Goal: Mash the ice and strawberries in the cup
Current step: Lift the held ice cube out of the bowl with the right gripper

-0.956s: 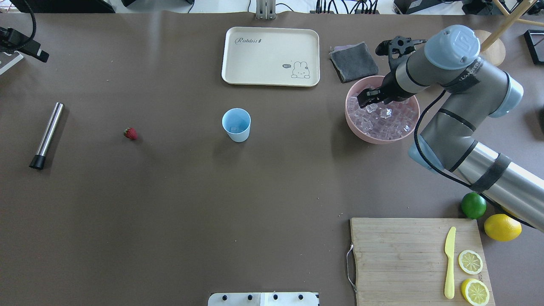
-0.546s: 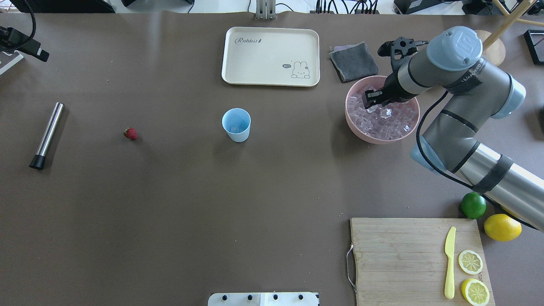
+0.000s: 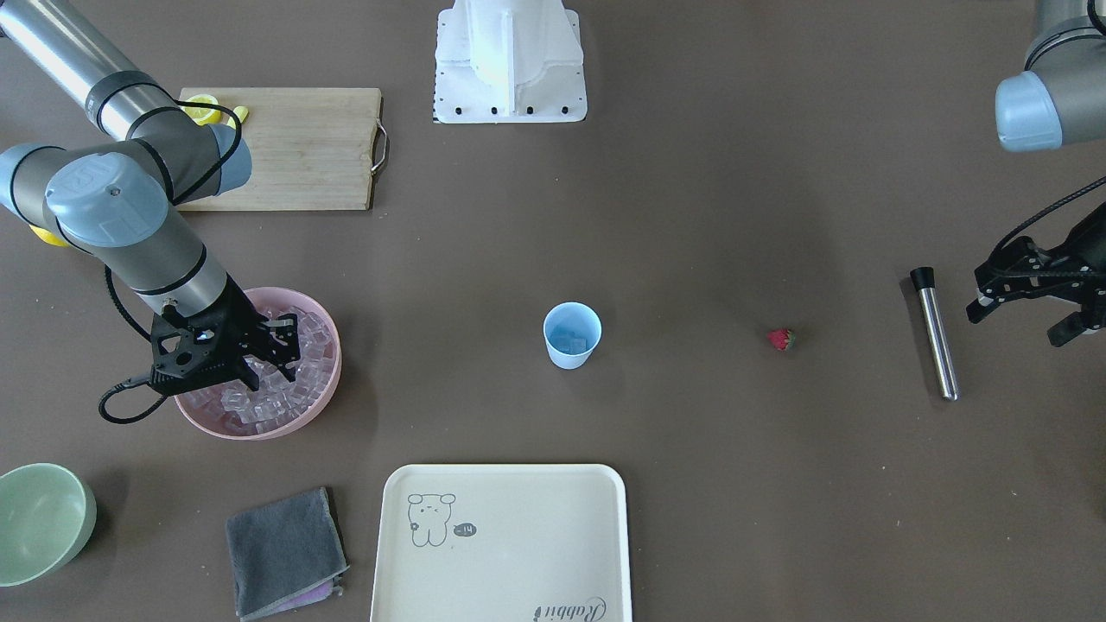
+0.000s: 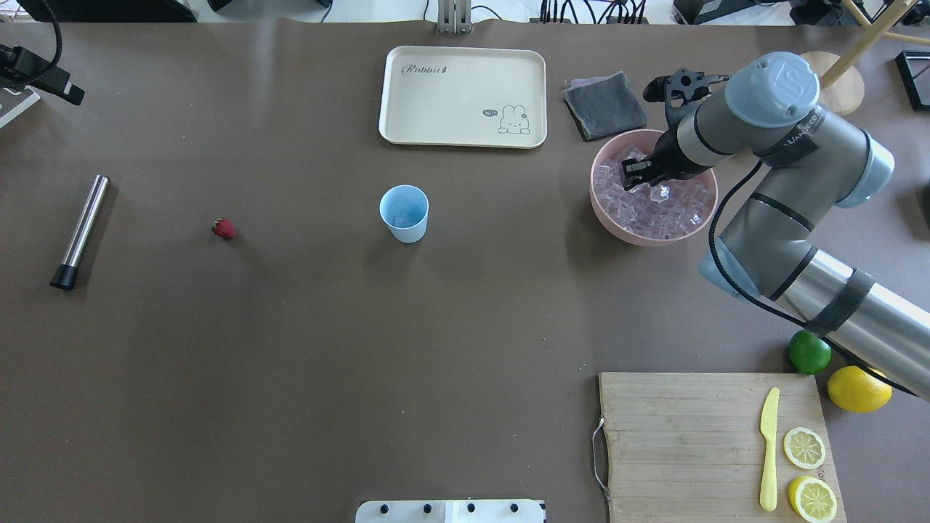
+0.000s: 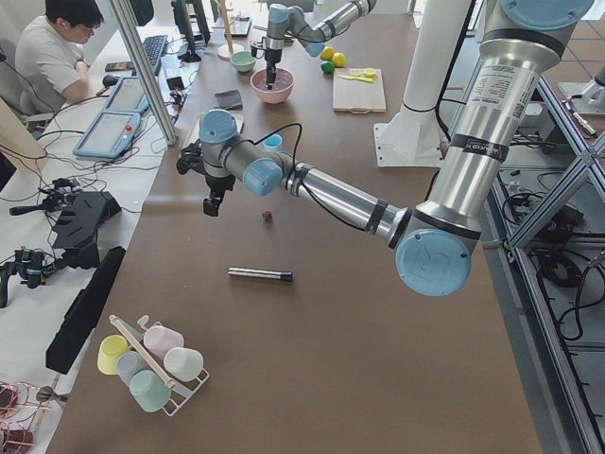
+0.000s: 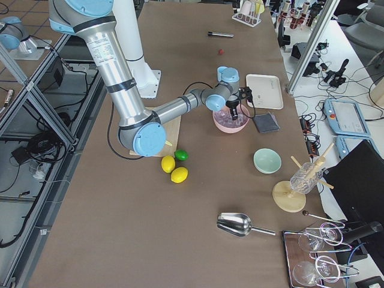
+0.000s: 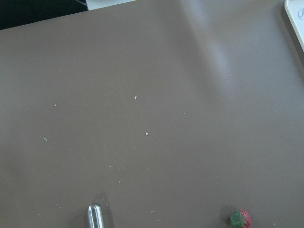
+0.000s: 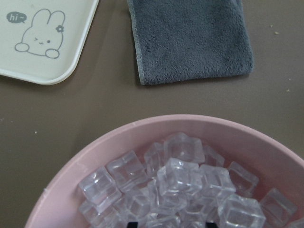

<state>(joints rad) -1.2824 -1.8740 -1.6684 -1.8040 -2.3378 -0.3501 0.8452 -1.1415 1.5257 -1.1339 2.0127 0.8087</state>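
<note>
Clear glassy ice cubes heaped in pink bowl.

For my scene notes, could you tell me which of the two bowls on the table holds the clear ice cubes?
The large pink bowl, where the right gripper reaches in; the pale green bowl near the table's edge looks empty.

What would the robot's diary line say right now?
right gripper: down in pink bowl of ice | cup: upright | strawberry: on table

Upright cup (strawberry well apart)
</note>
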